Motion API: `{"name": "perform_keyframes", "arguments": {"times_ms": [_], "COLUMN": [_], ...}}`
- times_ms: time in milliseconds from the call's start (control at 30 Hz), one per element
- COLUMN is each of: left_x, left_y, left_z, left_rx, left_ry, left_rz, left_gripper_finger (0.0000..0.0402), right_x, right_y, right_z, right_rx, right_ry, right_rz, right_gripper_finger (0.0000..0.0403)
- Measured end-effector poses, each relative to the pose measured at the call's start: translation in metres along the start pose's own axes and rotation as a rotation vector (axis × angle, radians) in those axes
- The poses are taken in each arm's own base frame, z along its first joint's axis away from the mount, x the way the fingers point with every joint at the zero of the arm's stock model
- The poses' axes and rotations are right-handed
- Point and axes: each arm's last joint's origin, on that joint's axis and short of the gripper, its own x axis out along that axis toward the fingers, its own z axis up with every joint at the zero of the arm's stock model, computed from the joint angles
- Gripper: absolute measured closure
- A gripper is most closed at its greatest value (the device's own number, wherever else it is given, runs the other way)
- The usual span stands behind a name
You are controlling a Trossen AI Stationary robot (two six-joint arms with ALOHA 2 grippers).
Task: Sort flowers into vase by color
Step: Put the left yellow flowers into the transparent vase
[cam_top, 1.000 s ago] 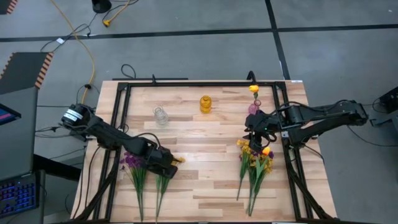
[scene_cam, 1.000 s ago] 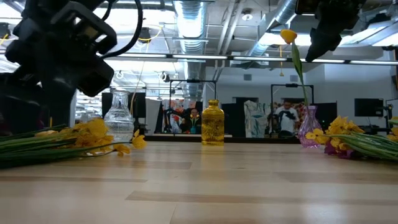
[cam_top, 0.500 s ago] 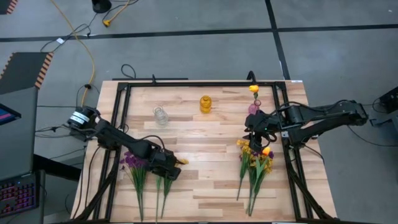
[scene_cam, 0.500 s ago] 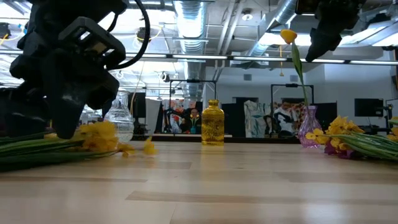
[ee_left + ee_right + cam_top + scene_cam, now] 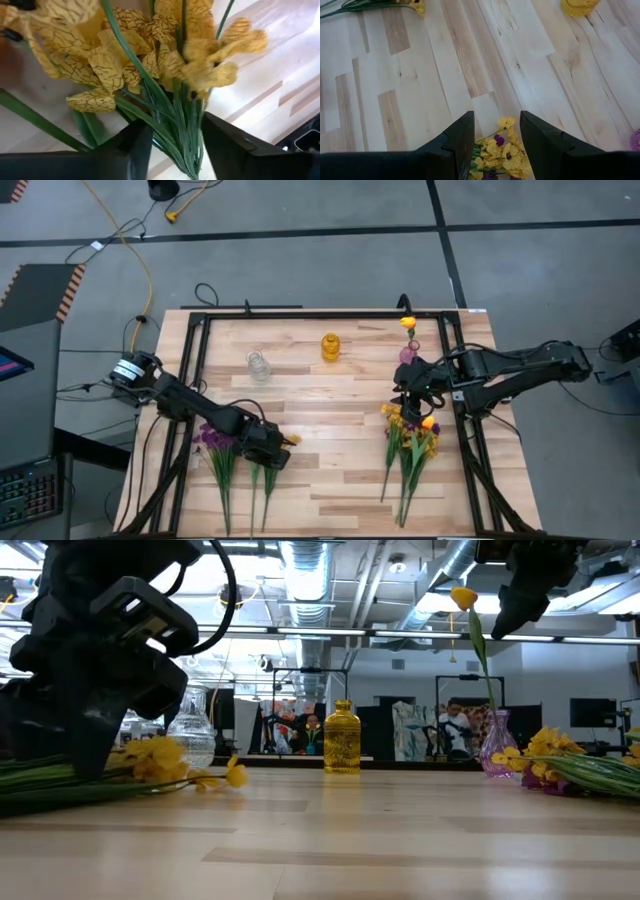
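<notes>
My left gripper [image 5: 271,452] is open and low over the yellow bunch [image 5: 262,480] at the table's near left. Its fingers stand on either side of the green stems [image 5: 175,125], just below the blossoms [image 5: 150,50]. A purple bunch [image 5: 213,442] lies beside it on the left. My right gripper [image 5: 403,388] is open and hovers high over the blossom ends of a mixed pile of yellow, purple and orange flowers [image 5: 412,438], which lies flat on the table. A tulip [image 5: 408,323] stands upright in the purple vase [image 5: 408,355]. My left gripper [image 5: 176,150] comes from above, pointing down, with its fingers across the yellow bunch's stems [image 5: 170,115] close below the blossoms. The stems fill the gap between the fingers, but I cannot tell whether the fingers touch them. The bunch lies on the table.
A clear vase [image 5: 259,366] and a yellow vase [image 5: 330,347] stand toward the far edge, left of the purple vase. A black frame [image 5: 300,315] runs round the table top. Bare wood lies between the two flower piles. People stand in the room beyond the table [image 5: 460,725].
My left gripper has moved down and a little toward the near edge, settling over the yellow bunch's stems. The bunch's blossoms have shifted slightly toward the table's right.
</notes>
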Motion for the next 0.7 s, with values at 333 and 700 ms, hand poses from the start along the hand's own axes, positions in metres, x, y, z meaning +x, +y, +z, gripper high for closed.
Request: {"name": "perform_keyframes", "arguments": {"times_ms": [333, 700], "left_x": [0.0008, -0.0039], "left_y": [0.0007, -0.0089], "left_z": [0.0005, -0.0001], "left_rx": [0.004, 0.112], "left_ry": [-0.01, -0.024], "left_rz": [0.003, -0.095], "left_gripper_finger": [0.0362, 0.0396], "right_x": [0.0, 0.0], "right_y": [0.0, 0.0], "right_z": [0.0, 0.0], "right_rx": [0.0, 0.0], "right_ry": [0.0, 0.001], "right_rz": [0.0, 0.0], "right_gripper_finger": [0.0218, 0.0218]}}
